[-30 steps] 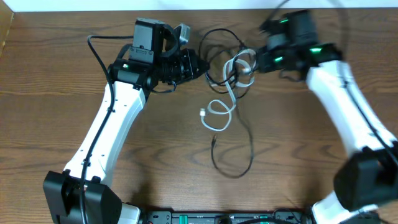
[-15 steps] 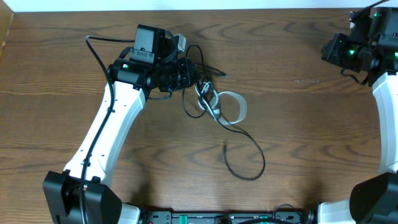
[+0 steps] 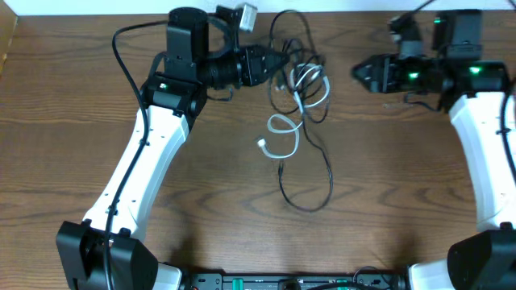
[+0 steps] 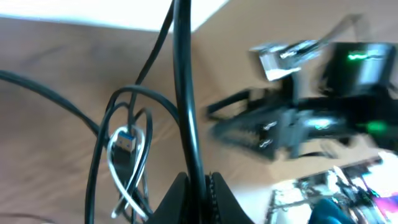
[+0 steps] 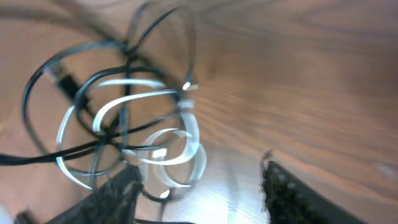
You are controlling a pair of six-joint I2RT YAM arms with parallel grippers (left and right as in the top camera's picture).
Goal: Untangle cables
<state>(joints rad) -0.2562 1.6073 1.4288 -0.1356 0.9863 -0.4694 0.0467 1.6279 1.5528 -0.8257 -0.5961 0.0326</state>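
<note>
**Cables knotted at the far middle of the bench (image 3: 403,201)**

Nearest, a black cable (image 3: 329,182) loops mid-bench. Just beyond it the white cable (image 3: 264,146) curls up into the tangle (image 3: 298,80). Far left, the left jaws pinch a black strand (image 4: 185,93). Far right, the right jaws stand wide, empty.

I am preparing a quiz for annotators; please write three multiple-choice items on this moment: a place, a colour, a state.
1. The cable tangle lies: A) between the left gripper and the right gripper; B) beside the left arm's base; C) off the table.
2. The shorter looped cable is: A) red; B) white; C) yellow.
3. The left gripper is: A) open; B) shut on a black cable; C) out of view.
Answers: A, seen between them overhead; B, it is plainly white; B, the left wrist view shows it pinching the cord.
</note>
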